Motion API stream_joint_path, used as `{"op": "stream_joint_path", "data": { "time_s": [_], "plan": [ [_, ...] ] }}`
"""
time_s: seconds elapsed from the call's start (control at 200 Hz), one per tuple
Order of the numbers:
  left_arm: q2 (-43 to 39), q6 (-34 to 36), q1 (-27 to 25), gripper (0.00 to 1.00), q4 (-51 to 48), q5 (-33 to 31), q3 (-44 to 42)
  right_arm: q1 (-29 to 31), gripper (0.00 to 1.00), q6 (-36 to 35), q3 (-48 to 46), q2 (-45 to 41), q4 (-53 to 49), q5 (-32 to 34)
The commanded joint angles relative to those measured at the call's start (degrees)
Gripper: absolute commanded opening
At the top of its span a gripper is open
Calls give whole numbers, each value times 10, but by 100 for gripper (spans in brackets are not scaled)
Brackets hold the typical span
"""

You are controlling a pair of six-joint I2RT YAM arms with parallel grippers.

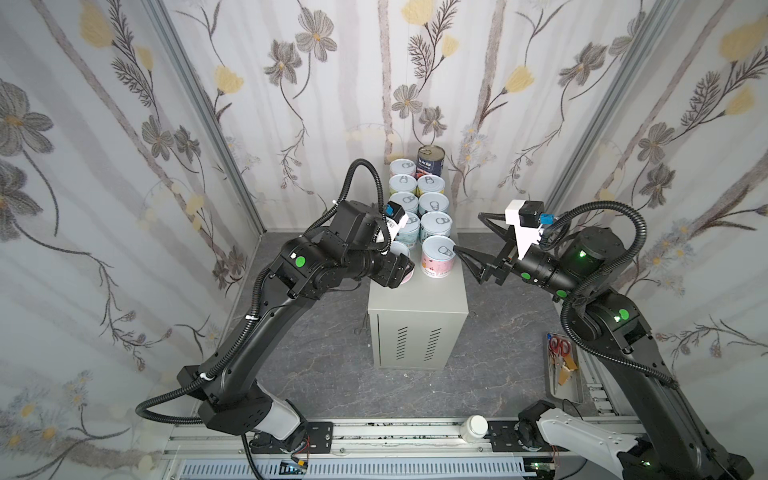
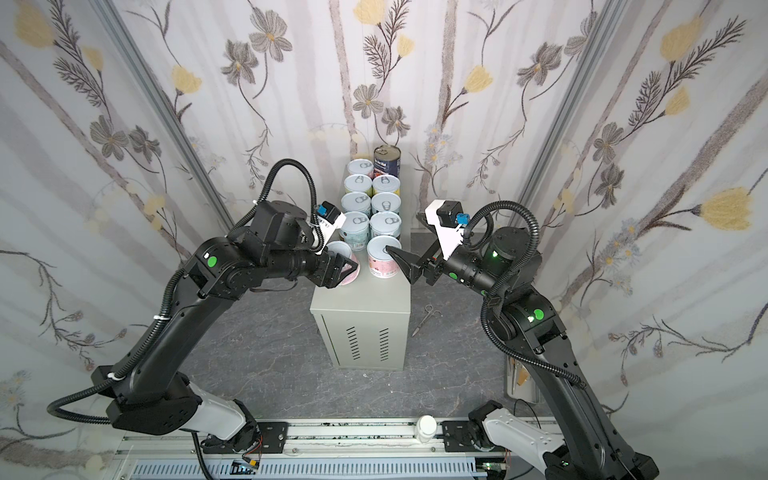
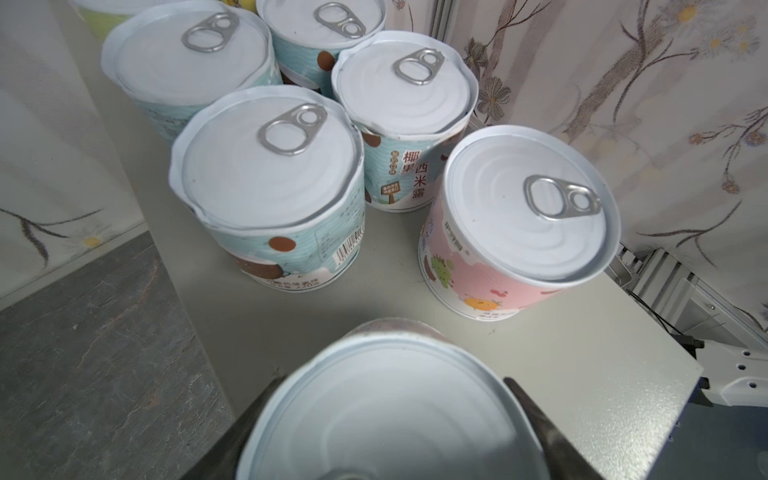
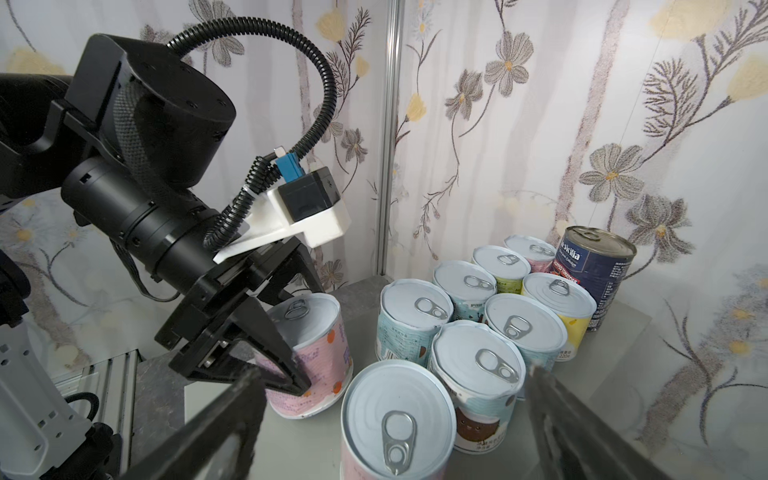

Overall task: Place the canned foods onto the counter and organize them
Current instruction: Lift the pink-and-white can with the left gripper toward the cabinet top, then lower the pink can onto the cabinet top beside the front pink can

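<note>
Jaws of left gripper (image 3: 395,399) clamp pink can (image 4: 318,353), lid upward.

Toward 7 o'clock on the counter (image 1: 415,299), in both top views, shows only a lid sliver and a pink strip of the held can (image 2: 349,277); buries the rest under the left gripper (image 2: 347,269) and wrist. At 12 o'clock from it, half covers a blue can (image 1: 412,232) with the wrist camera (image 1: 395,212). Leaves label print too small to read there. In the left wrist view, cuts the held can at the frame edge, nearly losing the pull tab, and blurs the fingers (image 3: 257,419). In the right wrist view, blurs and crops the right gripper (image 4: 395,372) fingers, crops the nearest pink can (image 4: 399,419). At 4 o'clock, beyond red scissors (image 1: 559,347), leaves the tray (image 1: 570,392) contents unreadable.
</note>
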Motion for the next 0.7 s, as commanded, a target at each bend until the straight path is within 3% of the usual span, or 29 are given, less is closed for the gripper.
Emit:
{"op": "stream_joint_path", "data": {
  "time_s": [0.0,0.345,0.695],
  "plan": [
    [9,-10,-3,65,-11,-36,9,1,98,-15,-7,-6,-4,7],
    [15,-8,-10,82,-4,-46,18,0,99,-28,-15,-6,-18,3],
    [-11,12,-10,88,48,-46,-4,1,99,-40,-33,-16,-23,4]
  ]
}}
